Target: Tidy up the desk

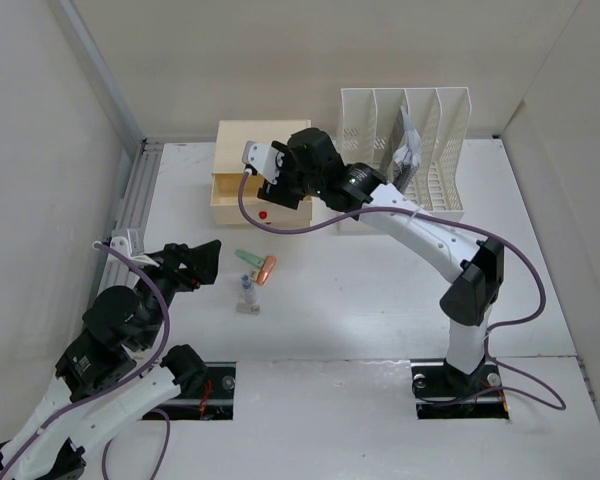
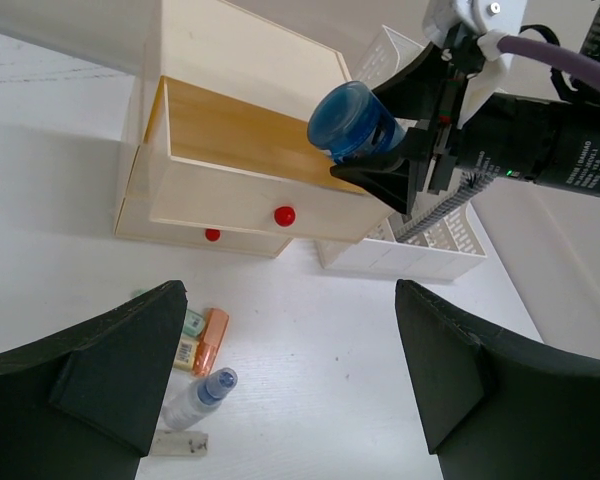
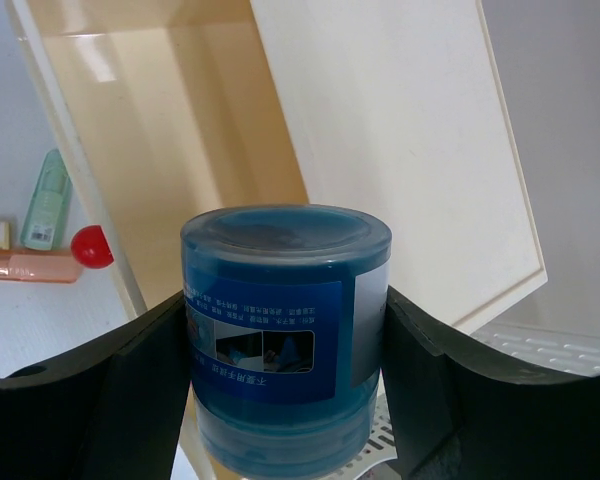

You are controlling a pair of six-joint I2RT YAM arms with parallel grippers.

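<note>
The desk (image 1: 380,290) is a white tabletop. My right gripper (image 3: 280,380) is shut on a blue plastic jar (image 3: 280,330), held just above the open top drawer (image 3: 170,140) of the cream drawer box (image 1: 242,140). The left wrist view shows the jar (image 2: 352,120) over the drawer's right end (image 2: 230,135). My left gripper (image 2: 290,370) is open and empty, high over the desk. Just to its right lie an orange marker (image 2: 212,338), a small spray bottle (image 2: 198,398) and a white eraser (image 2: 180,443).
A white slotted file rack (image 1: 410,120) stands at the back right with a grey-white item (image 1: 408,150) in one slot. A green tube (image 1: 248,257) lies beside the orange marker (image 1: 266,268). Red knobs (image 2: 285,215) mark the drawer fronts. Pale walls enclose the desk.
</note>
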